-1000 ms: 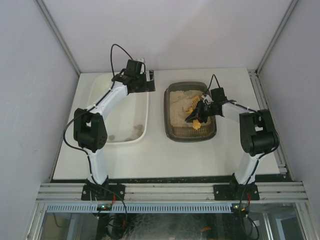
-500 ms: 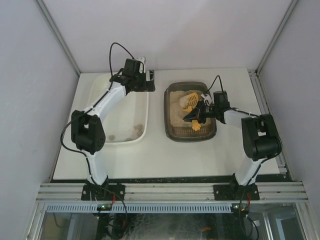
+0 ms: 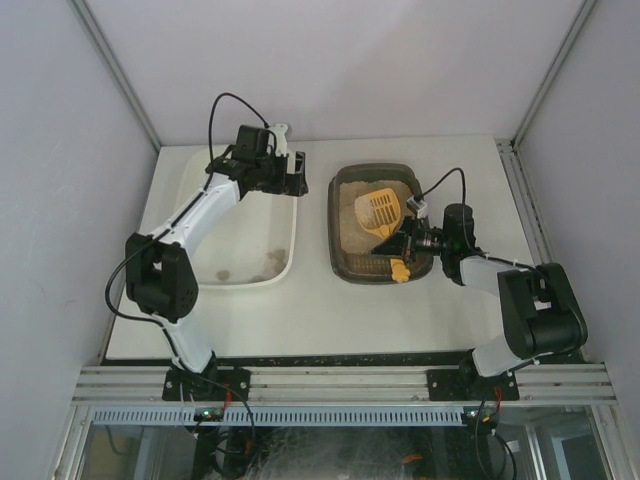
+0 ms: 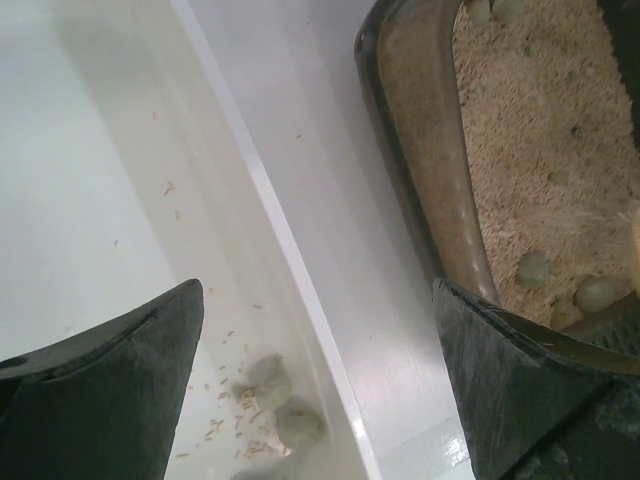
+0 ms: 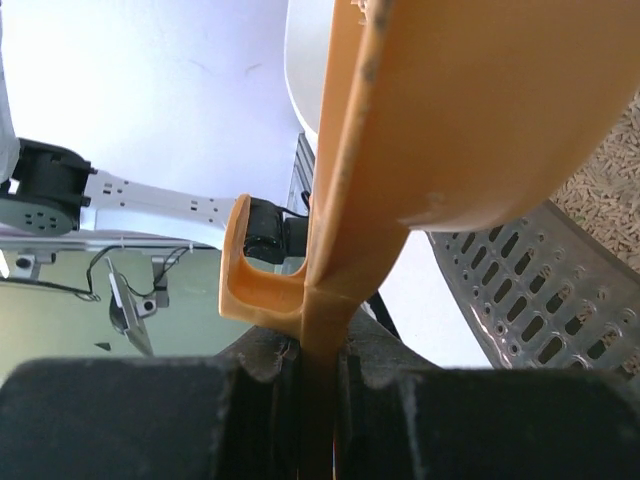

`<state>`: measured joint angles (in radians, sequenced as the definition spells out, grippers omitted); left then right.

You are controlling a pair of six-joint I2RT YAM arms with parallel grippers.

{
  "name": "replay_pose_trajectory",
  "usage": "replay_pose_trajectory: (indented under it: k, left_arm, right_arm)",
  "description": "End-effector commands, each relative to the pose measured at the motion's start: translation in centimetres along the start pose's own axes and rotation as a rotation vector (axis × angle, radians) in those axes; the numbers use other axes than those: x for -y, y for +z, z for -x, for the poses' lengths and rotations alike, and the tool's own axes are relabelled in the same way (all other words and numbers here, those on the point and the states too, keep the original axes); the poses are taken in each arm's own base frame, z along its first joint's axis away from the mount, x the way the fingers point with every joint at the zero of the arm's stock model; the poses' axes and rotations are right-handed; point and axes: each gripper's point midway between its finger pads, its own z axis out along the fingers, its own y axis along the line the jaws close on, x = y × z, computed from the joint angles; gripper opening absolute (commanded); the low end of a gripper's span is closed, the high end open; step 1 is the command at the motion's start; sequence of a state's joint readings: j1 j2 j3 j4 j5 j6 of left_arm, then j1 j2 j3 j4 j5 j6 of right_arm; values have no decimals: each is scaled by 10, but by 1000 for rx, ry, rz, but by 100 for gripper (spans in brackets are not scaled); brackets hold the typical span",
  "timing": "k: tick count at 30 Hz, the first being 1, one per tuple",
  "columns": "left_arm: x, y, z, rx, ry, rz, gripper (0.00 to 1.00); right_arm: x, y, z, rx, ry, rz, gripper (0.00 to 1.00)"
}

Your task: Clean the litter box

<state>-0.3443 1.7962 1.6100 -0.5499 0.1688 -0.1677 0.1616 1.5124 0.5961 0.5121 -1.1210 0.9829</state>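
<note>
Brown-grey plastic forms the one litter box [image 3: 336,235]. It sits on the white worktop [image 3: 300,320] right of centre, just beside the single white tub [image 3: 291,235], with a narrow strip of worktop between them. Beige litter [image 3: 352,225] fills it.

One yellow scoop [image 3: 380,210] lies over that litter, its slotted head toward the far end and its handle running back toward the near right rim. The right gripper [image 3: 407,243] is clamped narrowly on the handle. In the right wrist view the handle passes straight between the two dark fingers [image 5: 120,420], and a hooked end juts out to the left.

The left gripper [image 4: 318,288] is spread wide and holds nothing. It hangs at the far right corner of the tub. From its wrist camera, one finger shows over the tub's floor and the other over the litter box rim, with the tub's wall and the strip of worktop between them.

In that view two greyish clumps [image 4: 272,385] lie side by side in the tub among scattered grains. In the litter box, three more sit close together by the rim near the right-hand finger, and two show at the top edge of the view. From above, a small cluster of darker lumps sits at the tub's near end, too small to count.
</note>
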Motion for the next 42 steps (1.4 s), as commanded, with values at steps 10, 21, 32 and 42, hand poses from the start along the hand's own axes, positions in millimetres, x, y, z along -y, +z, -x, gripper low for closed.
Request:
replay_pose_trajectory:
  k: [10,21,32,42]
  left_arm:
    - [-2,-34,3,53,88,-6,100]
    - [-3,-34,2,50,98,-5,100]
    - [-3,-34,0,45,104,-14,100]
    - [-4,-36,-3,45,121,-10,100]
  right_arm:
    - [8,-18,26,136,-93,65,0]
    - [21,5,11,42,-29,66,0]
    - [30,13,8,6,-5,0,0]
    - [26,4,21,43,1,22,0]
